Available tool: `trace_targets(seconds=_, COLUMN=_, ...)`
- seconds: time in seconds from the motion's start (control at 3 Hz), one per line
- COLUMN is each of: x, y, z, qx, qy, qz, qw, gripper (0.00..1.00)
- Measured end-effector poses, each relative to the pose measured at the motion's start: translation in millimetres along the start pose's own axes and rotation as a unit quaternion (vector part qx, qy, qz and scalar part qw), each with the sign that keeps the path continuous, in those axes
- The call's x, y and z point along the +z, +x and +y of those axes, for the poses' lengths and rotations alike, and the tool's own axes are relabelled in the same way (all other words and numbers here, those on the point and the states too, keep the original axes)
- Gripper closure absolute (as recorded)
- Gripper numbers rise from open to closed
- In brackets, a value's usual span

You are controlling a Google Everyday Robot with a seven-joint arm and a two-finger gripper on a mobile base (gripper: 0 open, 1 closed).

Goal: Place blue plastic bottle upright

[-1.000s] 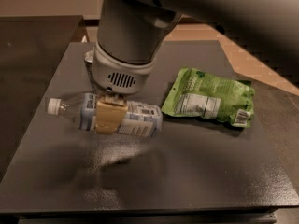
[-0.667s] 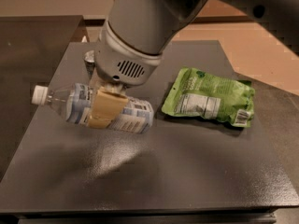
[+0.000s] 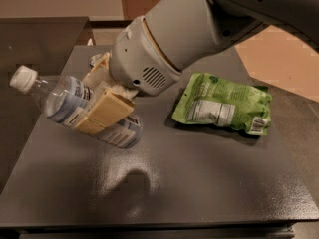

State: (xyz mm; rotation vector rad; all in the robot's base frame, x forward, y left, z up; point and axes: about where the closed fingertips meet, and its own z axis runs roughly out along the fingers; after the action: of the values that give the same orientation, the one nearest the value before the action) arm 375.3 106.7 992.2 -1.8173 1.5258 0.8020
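Note:
The blue plastic bottle (image 3: 75, 106) is clear with a white cap at upper left and a pale blue-and-white label. It is held tilted in the air above the left part of the dark table (image 3: 209, 183), cap end raised to the left, base lower right. My gripper (image 3: 102, 103) is shut on the bottle's middle; one tan finger pad (image 3: 107, 111) lies across the label, the other shows behind the bottle. The grey wrist and arm reach in from the upper right. The bottle's shadow falls on the table below.
A green snack bag (image 3: 224, 108) lies flat on the right part of the table. A second dark surface (image 3: 35, 39) stands at the back left. The table's front edge runs along the bottom of the view.
The bottle was roughly level above the table in my gripper; it has been lifted higher and tilted, cap end rising toward the left. The arm has swung closer to the camera.

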Motion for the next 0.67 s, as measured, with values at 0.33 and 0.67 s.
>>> trace_targets(seconds=0.33, x=-2, y=-9, z=3, qx=0.013, qy=0.011, qz=-0.086, qw=0.9962, gripper=1.0)
trace_targets(seconds=0.67, x=-7, y=-21, z=7, qx=0.015, qy=0.012, qz=-0.106, qw=0.9942, gripper=1.0)
